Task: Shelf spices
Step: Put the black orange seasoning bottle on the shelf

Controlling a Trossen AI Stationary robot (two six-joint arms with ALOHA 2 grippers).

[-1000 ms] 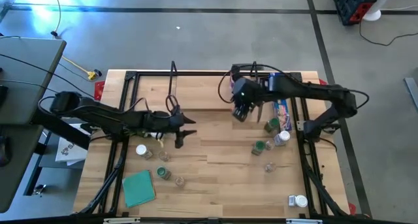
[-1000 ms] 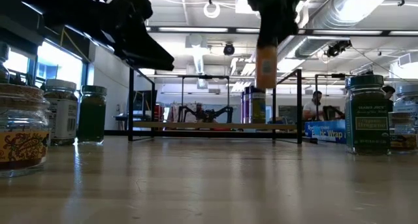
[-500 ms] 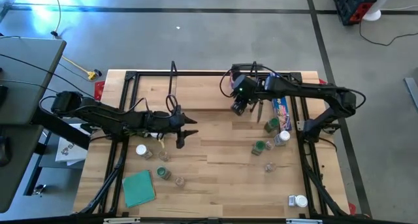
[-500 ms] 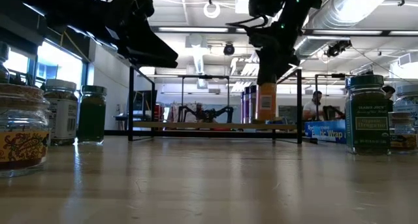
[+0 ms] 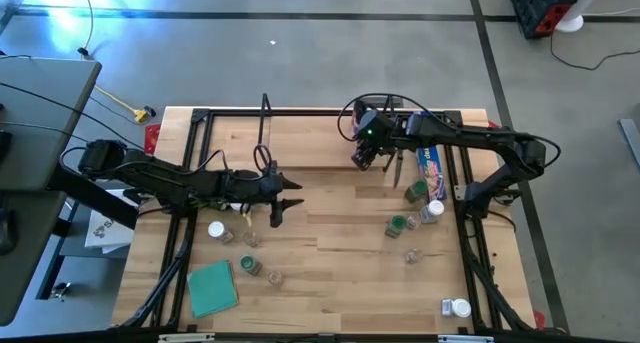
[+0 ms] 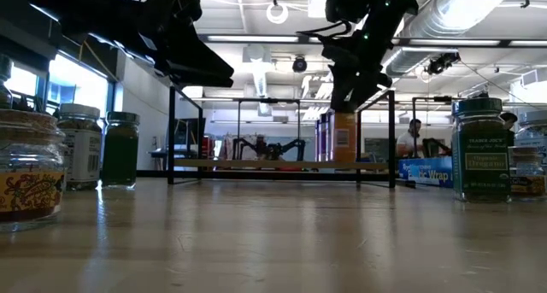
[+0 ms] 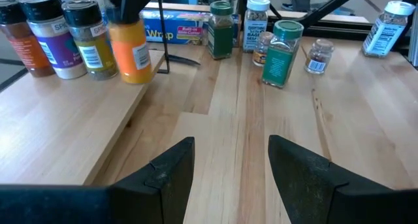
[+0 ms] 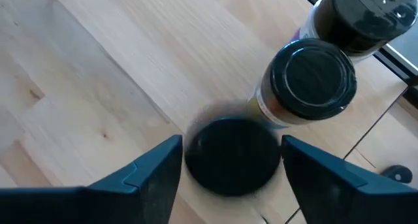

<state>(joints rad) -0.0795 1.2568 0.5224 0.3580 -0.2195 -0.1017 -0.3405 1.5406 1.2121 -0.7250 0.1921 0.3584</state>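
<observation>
The shelf [image 5: 300, 143] stands at the table's far side, its light board [image 7: 65, 119] carrying a row of spices. At the row's end an orange jar [image 7: 130, 48] with a black lid [image 8: 232, 155] stands upright on the board, next to a yellow jar [image 7: 91, 38]. My right gripper [image 5: 365, 161] is open above the orange jar, a finger on each side of the lid. My left gripper [image 5: 285, 198] waits open over the table's left half with nothing between its fingers [image 7: 170, 168]. More spices stand loose on the table at the left [image 5: 250, 240] and right [image 5: 398, 224]. My right gripper comes at the orange jar from above, slanting down, its fingers [image 8: 157, 168] on either side of the black lid [image 8: 202, 159]. Whether they touch the lid, I cannot tell. The jar stands upright with its base on the shelf board [image 6: 346, 162].
A long blue wrap box [image 5: 432, 171] lies beside the shelf's right end. A flat teal square [image 5: 212, 287] lies at the near left. The large black frame [image 5: 470, 233] runs around the table. A person [image 6: 414, 135] shows in the room behind.
My right gripper has gone down and toward the table's far edge with the orange jar. The jar hung clear above the shelf a second ago; it now stands upright on the shelf board at the end of the row.
</observation>
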